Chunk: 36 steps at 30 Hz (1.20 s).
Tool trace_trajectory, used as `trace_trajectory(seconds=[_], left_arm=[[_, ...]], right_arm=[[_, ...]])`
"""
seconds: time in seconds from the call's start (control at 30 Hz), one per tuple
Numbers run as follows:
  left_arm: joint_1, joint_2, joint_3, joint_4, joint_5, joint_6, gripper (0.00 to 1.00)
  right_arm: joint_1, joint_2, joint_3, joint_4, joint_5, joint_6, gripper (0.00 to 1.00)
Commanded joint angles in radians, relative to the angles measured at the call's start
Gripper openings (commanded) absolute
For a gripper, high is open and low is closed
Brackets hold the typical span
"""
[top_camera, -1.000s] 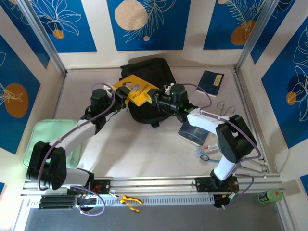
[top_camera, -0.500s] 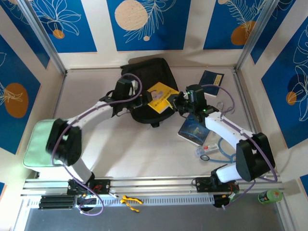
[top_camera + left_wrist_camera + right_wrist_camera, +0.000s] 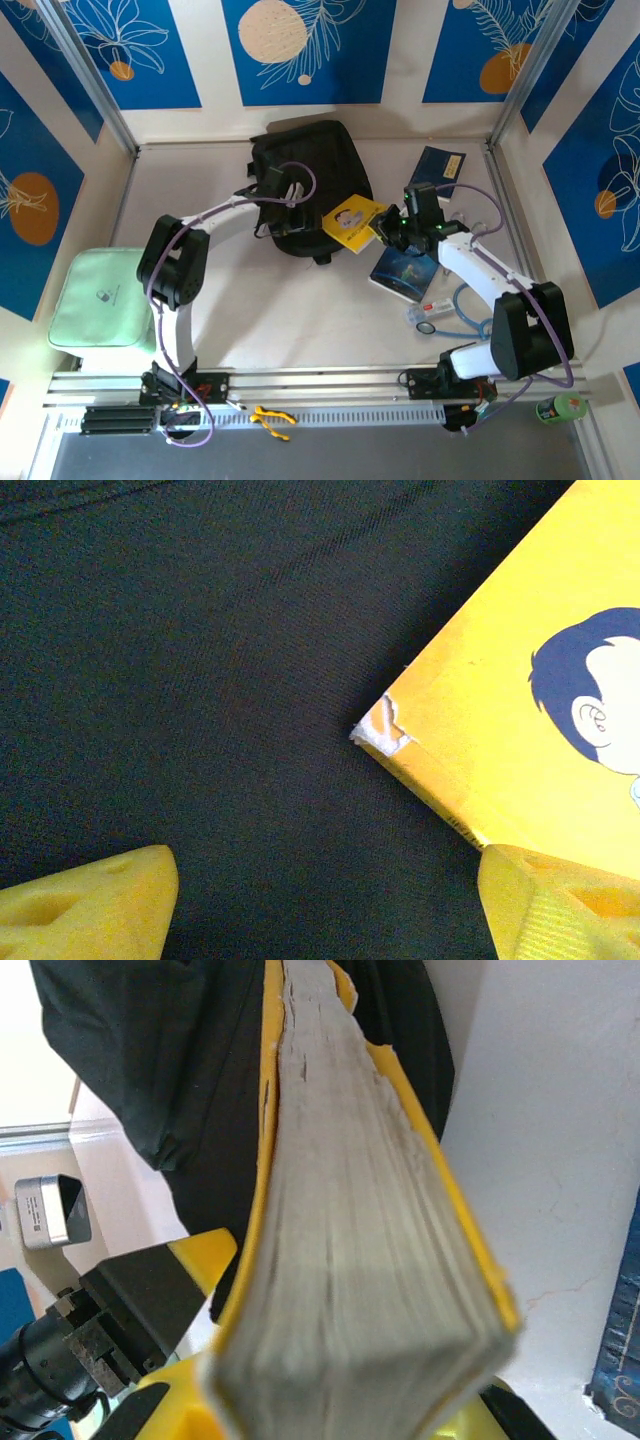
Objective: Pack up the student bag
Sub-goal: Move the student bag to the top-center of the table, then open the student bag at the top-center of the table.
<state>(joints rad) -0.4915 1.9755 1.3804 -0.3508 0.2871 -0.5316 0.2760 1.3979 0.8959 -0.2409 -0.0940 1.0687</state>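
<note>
pale table. my left gripper just let go, gaping empty over student bag; right gripper alone clamps yellow book at bag's right edge, not yet packed.

One student bag, one yellow book, two blue books, one green pad

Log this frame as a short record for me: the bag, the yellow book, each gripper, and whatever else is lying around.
student bag: black, lying at the far middle of the table
yellow book: held over the bag's near right edge, not inside
right gripper: shut on the yellow book
left gripper: open, empty, over the bag fabric beside the book's torn corner
loose on the table: blue book, dark blue booklet
near left: pale green pad
</note>
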Motion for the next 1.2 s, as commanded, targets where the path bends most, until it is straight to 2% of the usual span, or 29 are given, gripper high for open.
trace_trajectory(seconds=[0.0,0.17,0.37,0.57,0.77,0.83,0.97,1.17], left_arm=[[-0.003,-0.054,-0.119,-0.078,0.012,0.007,0.78],[-0.010,-0.184,-0.293,-0.033,0.026,-0.013,0.78],[-0.020,-0.282,-0.258,-0.130,-0.006,0.085,0.78],[-0.053,-0.299,-0.124,-0.281,-0.010,0.372,0.86],[-0.119,-0.238,0.006,-0.454,-0.138,0.717,0.89],[-0.129,-0.214,0.030,-0.476,-0.169,0.803,0.87],[-0.131,-0.163,0.083,-0.488,-0.241,0.853,0.82],[-0.138,-0.057,0.167,-0.551,-0.235,0.887,0.70]], right_arm=[[-0.007,0.052,0.042,-0.025,-0.029,-0.074,0.06],[0.005,0.133,0.070,0.009,-0.082,-0.081,0.06],[0.017,0.129,0.114,0.028,-0.121,-0.091,0.06],[-0.013,0.012,0.130,0.026,-0.118,-0.112,0.06],[-0.073,-0.064,0.085,-0.016,-0.064,-0.143,0.06],[-0.099,-0.074,0.066,-0.021,-0.072,-0.138,0.06],[-0.113,-0.100,0.039,-0.024,-0.068,-0.138,0.06],[-0.121,-0.128,0.017,-0.025,-0.050,-0.130,0.06]])
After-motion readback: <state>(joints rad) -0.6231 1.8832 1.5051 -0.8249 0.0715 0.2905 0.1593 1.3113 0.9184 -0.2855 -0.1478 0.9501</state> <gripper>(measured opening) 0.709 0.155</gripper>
